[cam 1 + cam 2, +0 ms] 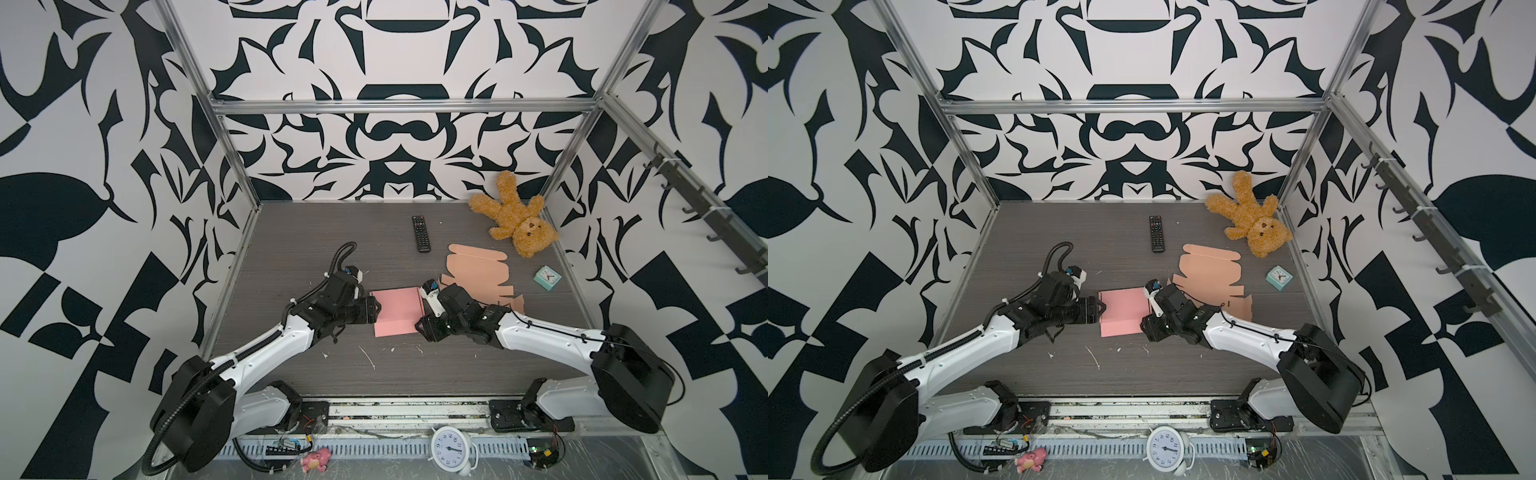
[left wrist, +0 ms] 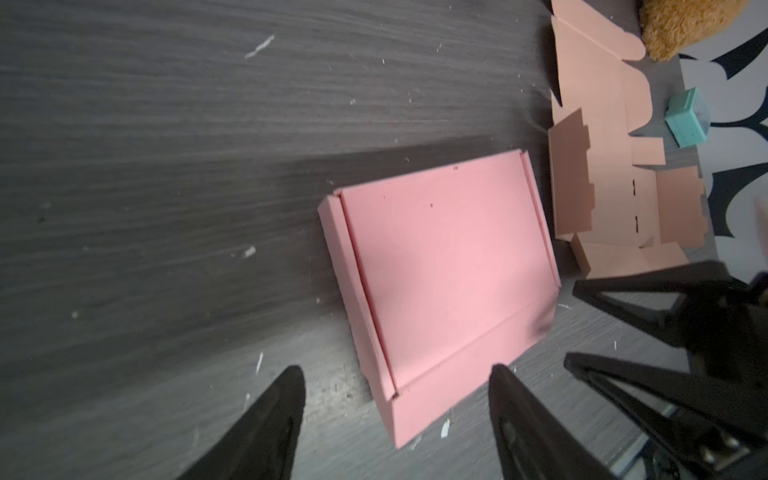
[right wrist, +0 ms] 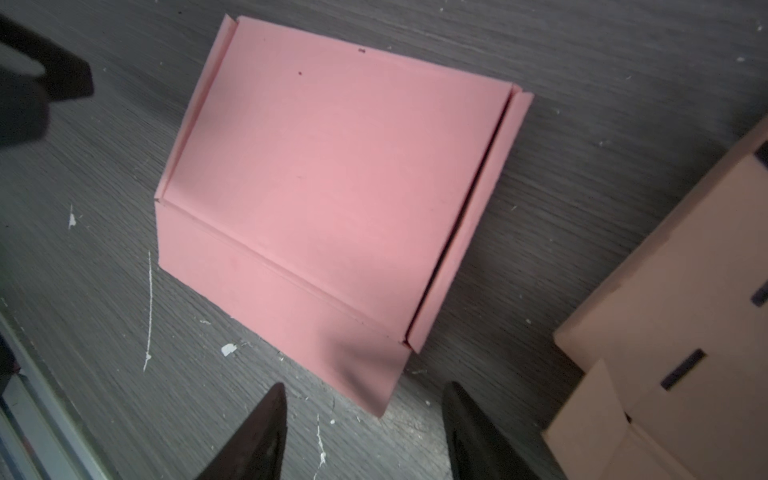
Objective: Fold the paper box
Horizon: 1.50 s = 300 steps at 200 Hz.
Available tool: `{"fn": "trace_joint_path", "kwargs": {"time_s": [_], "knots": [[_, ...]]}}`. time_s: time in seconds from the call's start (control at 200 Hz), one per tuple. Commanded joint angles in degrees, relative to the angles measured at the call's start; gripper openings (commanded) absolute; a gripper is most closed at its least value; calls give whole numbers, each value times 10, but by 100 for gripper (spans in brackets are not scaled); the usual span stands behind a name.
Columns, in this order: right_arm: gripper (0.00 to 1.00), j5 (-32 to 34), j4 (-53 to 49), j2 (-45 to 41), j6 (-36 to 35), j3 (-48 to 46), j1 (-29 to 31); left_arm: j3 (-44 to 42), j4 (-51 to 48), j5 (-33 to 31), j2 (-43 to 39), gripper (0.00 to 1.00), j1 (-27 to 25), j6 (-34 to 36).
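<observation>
Top views — pink box (image 1: 397, 311) on grey table (image 1: 291, 241), patterned walls (image 1: 399, 137)

The pink paper box (image 1: 397, 311) lies flat on the surface (image 1: 291, 249) between the left claw (image 1: 377, 309) and the right claw (image 1: 419, 327).

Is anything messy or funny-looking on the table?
Yes. Little white scraps are scattered over the dark wood-grain table in front of the folded pink paper box. The brown teddy bear lies sprawled on its back in the far right corner. A peach cardboard box blank lies flat and unfolded.
</observation>
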Motion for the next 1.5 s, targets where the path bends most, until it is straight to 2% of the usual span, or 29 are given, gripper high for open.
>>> {"fn": "trace_joint_path", "kwargs": {"time_s": [0.0,0.32,0.5,0.68,1.055,1.495], "knots": [[61,7,-10,-11,-5,17,4,45,6,79,58,74,31,46],[61,7,-23,-12,-10,25,6,201,-25,170,239,76,73,89],[61,7,-26,-13,-13,26,6,245,-37,189,291,76,76,104],[61,10,-36,-13,-17,33,6,252,-29,203,319,76,76,101],[61,19,-49,-17,-24,45,6,204,4,212,312,74,75,86],[61,34,-55,-11,-22,34,6,83,47,217,216,68,61,47]]}}
